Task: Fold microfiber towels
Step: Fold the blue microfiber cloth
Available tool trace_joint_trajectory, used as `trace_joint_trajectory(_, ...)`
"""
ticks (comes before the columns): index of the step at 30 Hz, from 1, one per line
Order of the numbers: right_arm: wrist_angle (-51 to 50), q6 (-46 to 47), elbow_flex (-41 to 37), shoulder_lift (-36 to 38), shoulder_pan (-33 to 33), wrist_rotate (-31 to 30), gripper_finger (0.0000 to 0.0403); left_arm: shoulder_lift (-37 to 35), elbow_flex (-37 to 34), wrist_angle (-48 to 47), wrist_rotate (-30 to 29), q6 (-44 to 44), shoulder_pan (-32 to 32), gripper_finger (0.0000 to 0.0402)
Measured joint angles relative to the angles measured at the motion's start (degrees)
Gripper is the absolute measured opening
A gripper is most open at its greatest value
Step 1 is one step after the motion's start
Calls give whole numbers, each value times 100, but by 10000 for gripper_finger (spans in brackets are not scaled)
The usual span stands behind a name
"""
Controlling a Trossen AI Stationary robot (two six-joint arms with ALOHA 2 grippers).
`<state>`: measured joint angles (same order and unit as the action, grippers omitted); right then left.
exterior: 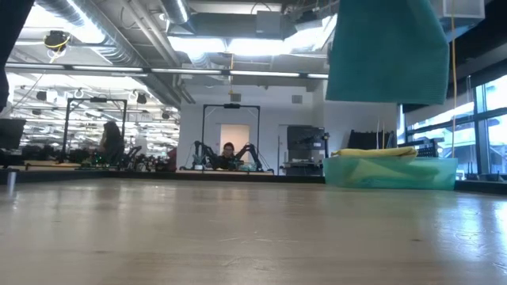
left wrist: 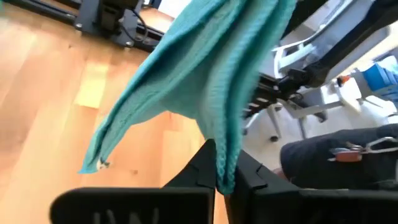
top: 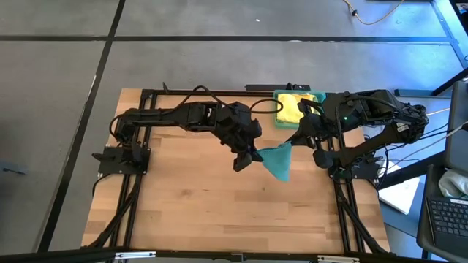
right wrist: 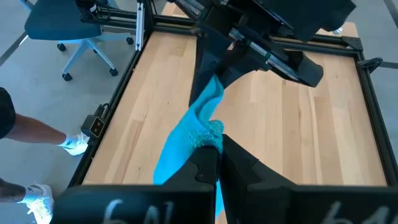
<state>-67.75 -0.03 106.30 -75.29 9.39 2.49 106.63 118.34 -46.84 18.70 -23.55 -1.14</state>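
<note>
Both grippers, left and right, pinch the teal towel with closed fingers, stretched above bare table mid-width

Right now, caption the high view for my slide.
Both grippers, left and right, hold the teal towel stretched above the wooden table.

Grey floor, ceiling lights, windows, blue office chair
</note>
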Motion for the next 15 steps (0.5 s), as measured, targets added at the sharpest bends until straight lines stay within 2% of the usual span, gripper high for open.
trace_joint_trajectory(5, 0, 0, 0, 0, 0, -1, 6, 0, 0, 157, 472, -59, 79, 26)
trace_joint_trajectory(15, -50, 0, 0, 2, 0, -90, 6, -2, 0, 610, 989, -193, 132, 65)
